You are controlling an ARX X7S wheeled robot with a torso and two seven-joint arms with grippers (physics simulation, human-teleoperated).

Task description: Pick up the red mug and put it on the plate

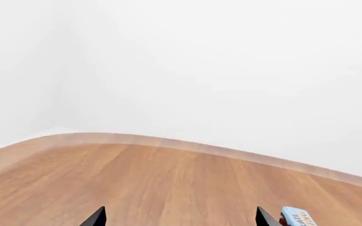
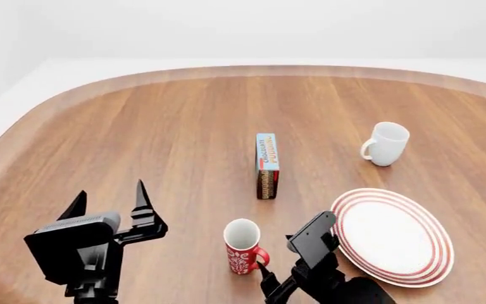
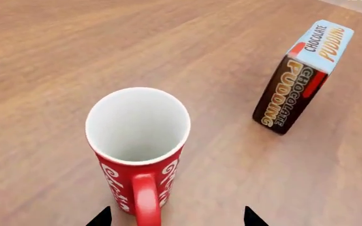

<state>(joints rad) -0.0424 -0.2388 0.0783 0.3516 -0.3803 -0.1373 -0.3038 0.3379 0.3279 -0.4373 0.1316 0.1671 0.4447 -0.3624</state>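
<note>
The red mug [image 2: 243, 248] stands upright on the table, white inside, its handle toward my right gripper. The plate [image 2: 392, 235], white with red rings, lies to its right, apart from it. My right gripper [image 2: 270, 286] is open, low and just to the right of the mug. In the right wrist view the mug [image 3: 138, 141] stands left of the middle and its handle [image 3: 146, 202] reaches between the open fingertips of the gripper [image 3: 176, 220]. My left gripper [image 2: 109, 197] is open and empty at the front left; in the left wrist view it [image 1: 181, 221] faces bare wood.
A chocolate pudding box [image 2: 266, 164] stands upright behind the red mug, also in the right wrist view [image 3: 301, 77] and the left wrist view [image 1: 297, 217]. A plain white mug [image 2: 384, 144] sits at the back right. The rounded wooden table [image 2: 184, 126] ends at a pale edge.
</note>
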